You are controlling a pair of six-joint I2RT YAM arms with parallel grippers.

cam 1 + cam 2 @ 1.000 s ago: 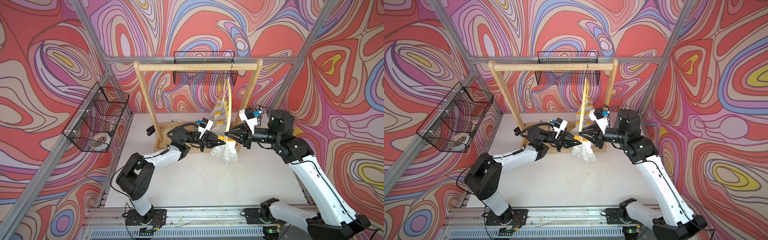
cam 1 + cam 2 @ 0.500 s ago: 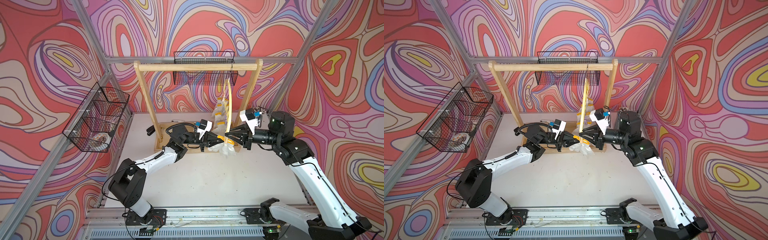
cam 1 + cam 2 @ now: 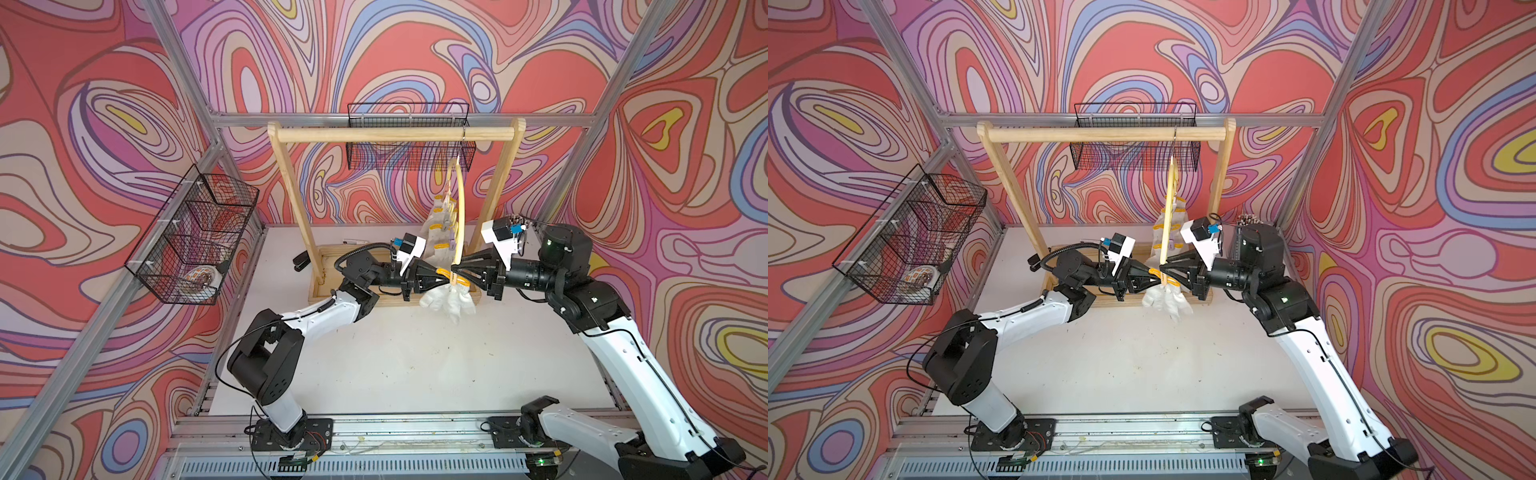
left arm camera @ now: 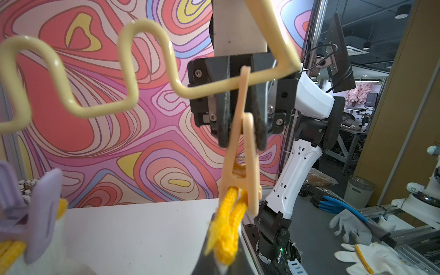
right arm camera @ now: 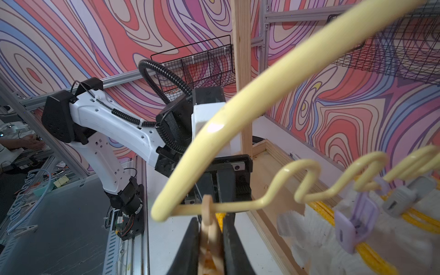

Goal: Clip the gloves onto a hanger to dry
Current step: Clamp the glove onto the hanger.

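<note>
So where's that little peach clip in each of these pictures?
Top view: peach clip at centre, at the hanger's lower tip.
Top view: centre again, same spot under the hanger.
Left wrist: centre, dangling from the hanger.
Right wrist: bottom centre, blurred.
Shared landmark: the pale yellow hanger.

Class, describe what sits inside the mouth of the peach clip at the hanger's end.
The yellow cuff of a white glove sits between the legs of the peach clip. The clip hides how deep it reaches; lower down, fingers of the left gripper cover it.
</note>
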